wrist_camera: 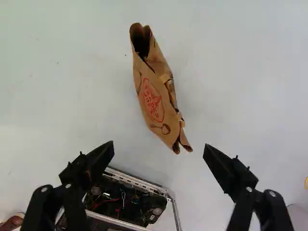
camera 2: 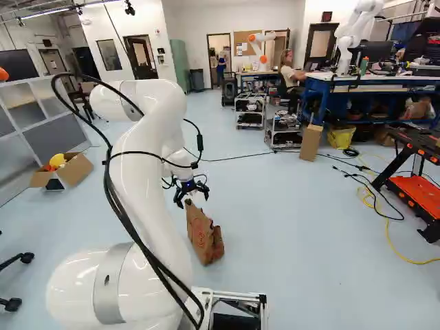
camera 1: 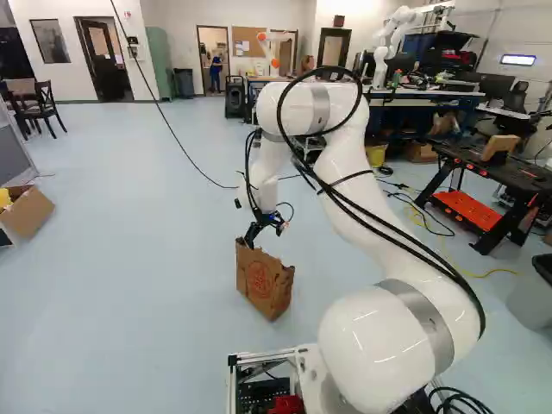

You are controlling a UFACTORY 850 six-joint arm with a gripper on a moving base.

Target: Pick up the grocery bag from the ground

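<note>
A brown paper grocery bag (camera 1: 264, 280) with a red print stands upright on the floor, in the left base view just below my gripper (camera 1: 264, 226). In the right base view the bag (camera 2: 203, 235) has its top edge close under the gripper (camera 2: 190, 196). From the wrist, the bag (wrist_camera: 156, 96) lies ahead of my gripper (wrist_camera: 159, 148), whose two fingers stand wide apart with nothing gripped. Its narrow top shows folded, with a dark opening at the far end; whether a fingertip touches it I cannot tell.
An open cardboard box (camera 2: 62, 172) with yellow things inside sits on the floor to the left. Right of the arm are a black and orange workbench (camera 1: 492, 185), cables and a small carton (camera 2: 311, 142). Another robot (camera 2: 354, 34) stands at the back table. The base frame (wrist_camera: 130, 197) shows beneath the fingers.
</note>
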